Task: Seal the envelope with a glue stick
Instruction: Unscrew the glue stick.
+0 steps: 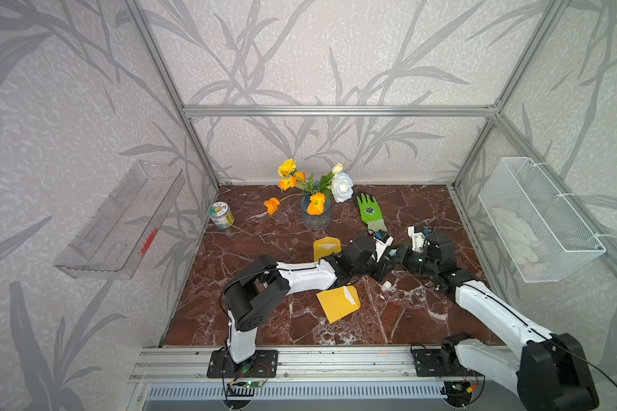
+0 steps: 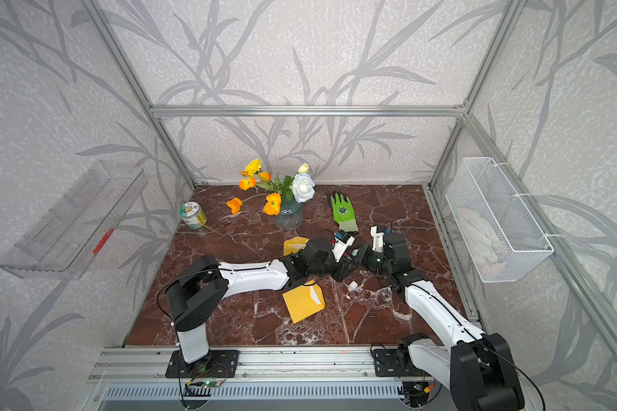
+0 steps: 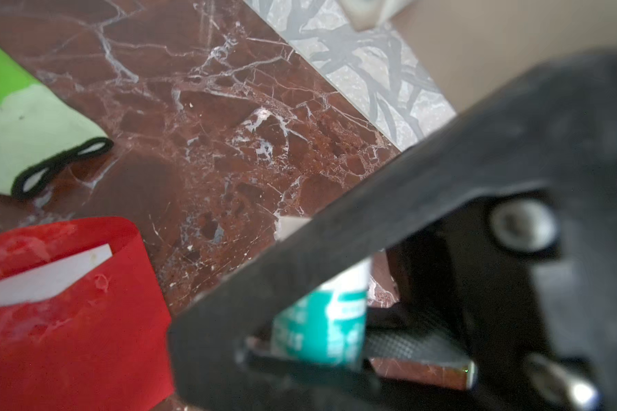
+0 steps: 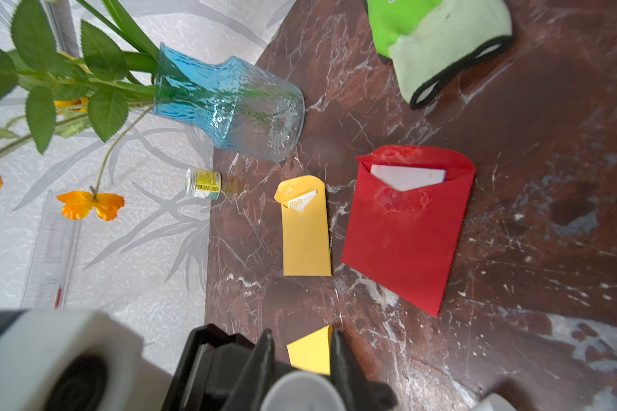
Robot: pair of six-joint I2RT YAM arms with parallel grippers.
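The marble worktop (image 1: 300, 331) carries everything, and my two arms meet just right of its middle. My right gripper (image 4: 302, 334) has its fingers pinched on the glue stick (image 3: 321, 320), whose round end shows between them in the right wrist view. My left gripper (image 1: 380, 270) sits right at the same stick. Black parts crowd the teal label, so I cannot tell whether my left jaws have clamped.

Under us lies the red envelope (image 4: 406, 231), flap open with a white card showing; it is hidden in both top views. A wide yellow envelope (image 1: 337, 302) lies toward the near edge and a narrow yellow envelope (image 1: 326, 247) beyond my left forearm. Neither looks sealed.

The white cap (image 1: 387, 284) lies loose near the wide one, so I judge uncapping done. Gluing a flap and pressing it shut are left.

Bare marble runs along the near edge and right side. The vase (image 1: 316, 217) and glove (image 1: 370, 212) crowd the far edge.
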